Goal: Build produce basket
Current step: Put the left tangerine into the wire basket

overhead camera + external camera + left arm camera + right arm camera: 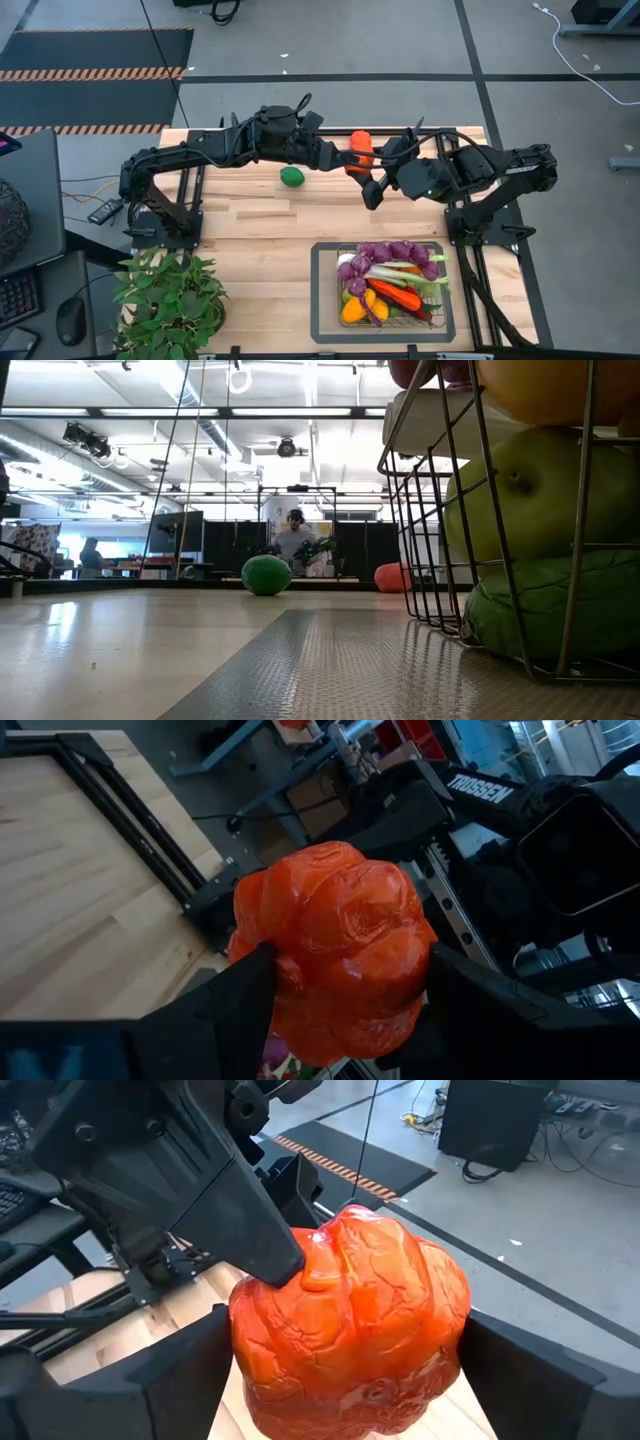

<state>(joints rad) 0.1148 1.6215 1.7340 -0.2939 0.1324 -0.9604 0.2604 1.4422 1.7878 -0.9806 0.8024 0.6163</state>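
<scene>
Orange, glossy and lumpy, a toy pepper (335, 950) is hanging at the table's far edge, both the left gripper (340, 1005) and the right gripper (345, 1380) gripping it. The wire-mesh basket (318, 290), near right, is already nearly filling with produce (390, 280); a round green lime (292, 176) is lying left of the pepper.

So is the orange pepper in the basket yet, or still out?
Out. The orange pepper is held at the table's far edge by the left end effector; the basket sits near.

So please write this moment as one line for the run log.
left tool: shut on orange pepper | right tool: around same pepper, handover | lime: on table | basket: partly filled
</scene>
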